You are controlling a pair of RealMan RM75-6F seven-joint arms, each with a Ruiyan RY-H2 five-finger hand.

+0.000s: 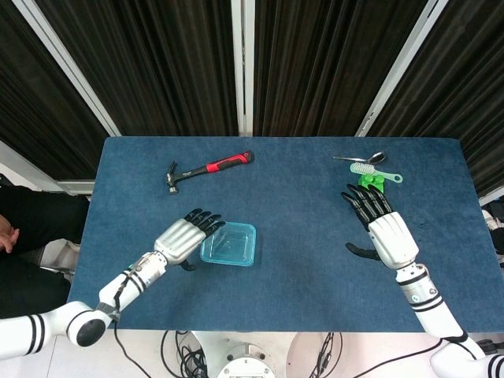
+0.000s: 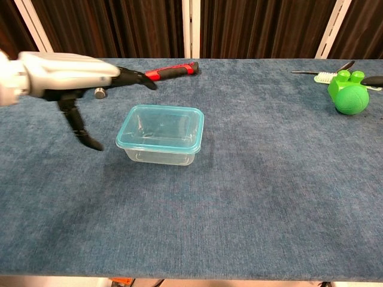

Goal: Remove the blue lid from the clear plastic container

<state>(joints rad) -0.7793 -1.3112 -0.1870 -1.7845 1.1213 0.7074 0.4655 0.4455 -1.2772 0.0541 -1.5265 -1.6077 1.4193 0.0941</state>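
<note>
From the head view, your left robot hand (image 1: 183,235) hovers open just left of the clear plastic container (image 1: 229,245), blue lid (image 1: 229,230) still on; the right robot hand (image 1: 386,230) is open, well right. From the chest view, the container sits mid-surface (image 2: 251,191); next, grip the lid's rim.

The counter (image 1: 299,197) is covered in dark blue, slightly mottled fabric. At centre frame, the container (image 1: 229,244) is clear plastic with a pale turquoise-blue lid (image 2: 160,125). The hammer (image 1: 206,170) at upper left has a red and black handle and a grey metal head. At upper right, the toy block (image 2: 349,93) is bright green, beside a silver spoon (image 1: 361,158) and a pale green brush (image 1: 376,172). The left hand (image 1: 187,235) and right hand (image 1: 381,224) have white backs and black fingers. Black curtains (image 1: 157,63) with white posts fill the top.
</note>
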